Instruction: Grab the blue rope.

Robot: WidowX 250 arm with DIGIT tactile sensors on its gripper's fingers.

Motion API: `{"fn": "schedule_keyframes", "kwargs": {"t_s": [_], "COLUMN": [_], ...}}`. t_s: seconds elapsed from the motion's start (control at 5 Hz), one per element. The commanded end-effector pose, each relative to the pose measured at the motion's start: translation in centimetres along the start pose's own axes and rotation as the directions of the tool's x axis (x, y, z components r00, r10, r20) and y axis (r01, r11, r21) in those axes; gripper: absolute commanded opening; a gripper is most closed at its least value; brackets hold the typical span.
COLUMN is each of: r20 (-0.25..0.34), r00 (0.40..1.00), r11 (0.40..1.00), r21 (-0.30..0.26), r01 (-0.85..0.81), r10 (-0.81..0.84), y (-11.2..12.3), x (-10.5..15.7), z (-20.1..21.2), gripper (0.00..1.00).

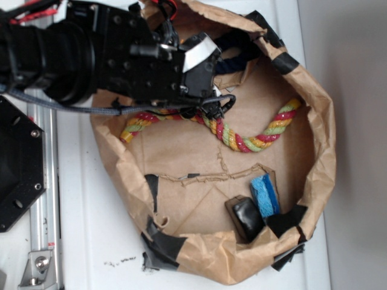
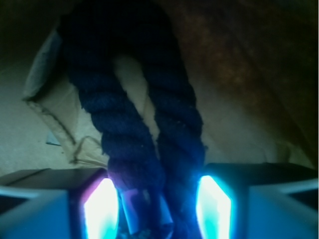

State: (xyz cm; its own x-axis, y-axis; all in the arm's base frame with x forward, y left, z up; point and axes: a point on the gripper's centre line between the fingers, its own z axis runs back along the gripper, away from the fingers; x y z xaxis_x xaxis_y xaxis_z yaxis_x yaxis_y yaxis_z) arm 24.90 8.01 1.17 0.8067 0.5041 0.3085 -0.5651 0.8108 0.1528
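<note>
Blue rope (image 2: 149,124) seen doubled over in wrist view, both strands run between finger pads (image 2: 102,209), long axis stretched straight ahead of gripper (image 2: 157,211). Taped tip lodged at finger level. Pads pressed close on strands, so gripper judged clenched on rope, though dim view leaves contact uncertain. In exterior view, rope (image 1: 242,54) only glimpsed at bag (image 1: 326,151) upper rim, mostly hidden behind gripper (image 1: 208,99). Colour rope (image 1: 242,138) lies just below gripper, sponge (image 1: 265,194) well apart
</note>
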Motion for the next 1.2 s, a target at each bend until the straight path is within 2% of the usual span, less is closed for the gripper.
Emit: {"fn": "schedule_keyframes", "kwargs": {"t_s": [0.0,0.4,0.6,0.8,1.0], "r20": [-0.022,-0.004,0.018,0.061,0.046], "r00": [0.999,0.999,0.999,0.997,0.991], "r11": [0.999,0.999,0.998,0.981,0.943], "r21": [0.027,0.002,-0.044,-0.188,-0.303], "r01": [0.034,0.051,0.039,0.057,0.137], "r10": [-0.033,-0.051,-0.039,-0.046,-0.129], "y": [0.4,-0.5,-1.5,-3.9,-5.5], "x": [-0.4,-0.3,0.9,3.5,4.2], "z": [-1.1,-0.4,1.5,6.5,12.1], "gripper": [0.00,0.00,0.00,0.00,0.00]}}
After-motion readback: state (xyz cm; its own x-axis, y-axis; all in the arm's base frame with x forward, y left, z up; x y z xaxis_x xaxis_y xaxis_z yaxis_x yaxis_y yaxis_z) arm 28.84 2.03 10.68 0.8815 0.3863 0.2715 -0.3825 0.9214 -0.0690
